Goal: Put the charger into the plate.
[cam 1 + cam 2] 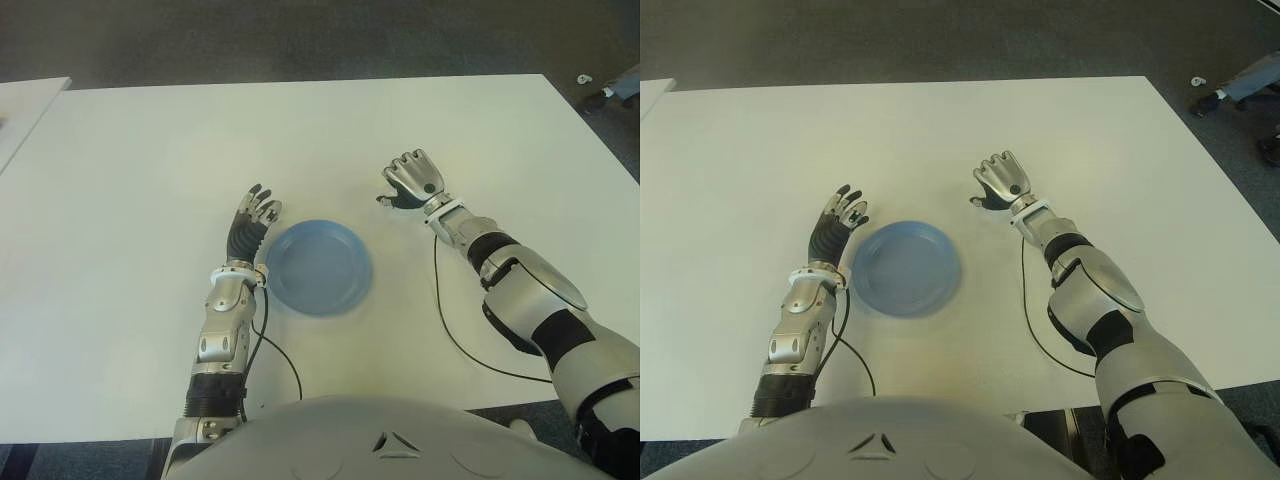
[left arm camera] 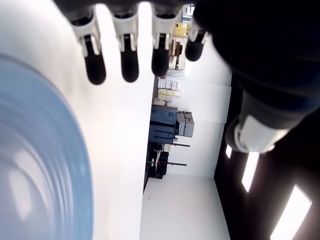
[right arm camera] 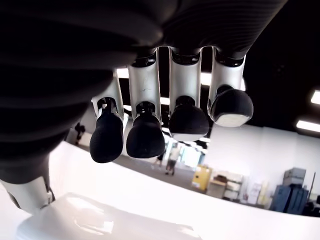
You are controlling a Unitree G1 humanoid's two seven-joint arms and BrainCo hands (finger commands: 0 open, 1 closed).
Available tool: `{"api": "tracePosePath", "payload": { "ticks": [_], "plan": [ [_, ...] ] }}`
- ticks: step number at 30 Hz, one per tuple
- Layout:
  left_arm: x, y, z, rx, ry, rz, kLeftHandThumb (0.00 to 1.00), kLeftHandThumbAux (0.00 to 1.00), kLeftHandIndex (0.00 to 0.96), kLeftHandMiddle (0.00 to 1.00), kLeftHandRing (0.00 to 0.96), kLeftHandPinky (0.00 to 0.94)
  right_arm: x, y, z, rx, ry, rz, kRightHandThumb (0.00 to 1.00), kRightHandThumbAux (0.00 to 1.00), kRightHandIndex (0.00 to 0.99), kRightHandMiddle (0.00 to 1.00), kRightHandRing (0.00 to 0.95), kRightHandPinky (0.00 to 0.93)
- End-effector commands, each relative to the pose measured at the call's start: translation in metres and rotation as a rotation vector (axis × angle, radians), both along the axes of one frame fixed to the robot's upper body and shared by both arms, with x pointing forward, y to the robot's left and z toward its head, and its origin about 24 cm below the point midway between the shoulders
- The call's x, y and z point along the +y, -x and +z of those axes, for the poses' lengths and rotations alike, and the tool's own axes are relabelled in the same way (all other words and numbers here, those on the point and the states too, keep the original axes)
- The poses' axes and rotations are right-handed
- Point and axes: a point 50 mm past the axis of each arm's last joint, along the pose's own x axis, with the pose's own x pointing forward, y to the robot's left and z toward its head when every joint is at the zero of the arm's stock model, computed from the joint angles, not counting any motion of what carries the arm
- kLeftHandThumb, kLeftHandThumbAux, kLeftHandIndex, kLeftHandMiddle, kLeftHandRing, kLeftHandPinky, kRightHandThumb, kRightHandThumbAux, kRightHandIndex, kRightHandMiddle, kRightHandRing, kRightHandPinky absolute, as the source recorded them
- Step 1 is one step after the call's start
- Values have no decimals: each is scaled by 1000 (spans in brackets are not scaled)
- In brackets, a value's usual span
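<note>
Both eye views look steeply down from the head onto the white counter [image 1: 150, 150], sharing the blue plate [image 1: 318, 267] and both arms. Each wrist view sits close under its own hand, looking along the fingers [image 3: 145, 135] across the counter toward the room.

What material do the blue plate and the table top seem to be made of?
The blue plate looks like thin plastic with a slightly glossy finish: uniform colour and soft moulded rings. The table top looks like a smooth white laminate with a matte surface and no grain, though the core cannot be seen.
</note>
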Motion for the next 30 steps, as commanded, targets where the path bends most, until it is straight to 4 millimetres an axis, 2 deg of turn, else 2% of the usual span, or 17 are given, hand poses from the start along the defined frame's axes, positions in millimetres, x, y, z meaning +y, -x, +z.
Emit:
{"api": "tracePosePath", "payload": {
  "ticks": [1, 10, 17, 26, 30],
  "plan": [
    [1, 2, -3, 17, 2, -6, 72, 573, 58, 142, 161, 209, -2, 0, 1, -8, 22, 9, 281, 626, 744, 858, 860, 880],
    [0, 2, -3, 20, -1, -4, 62, 572, 58, 144, 163, 216, 0, -8, 11, -2, 15, 5, 258, 677, 744, 858, 862, 870],
    [0, 3, -3, 16, 5, -5, 70, 580, 65, 156, 179, 231, 2, -11, 17, -6, 4, -1, 282, 708, 743, 862, 862, 870],
    [0, 2, -3, 19, 7, -6, 79, 579, 64, 152, 173, 216, 9, -21, 34, 16, -88, -4, 286, 764, 756, 875, 871, 868],
    [-2, 2, -3, 22, 8, -8, 78, 575, 64, 151, 174, 222, 15, -24, 46, 46, -218, 24, 300, 733, 748, 865, 863, 842]
  ]
}}
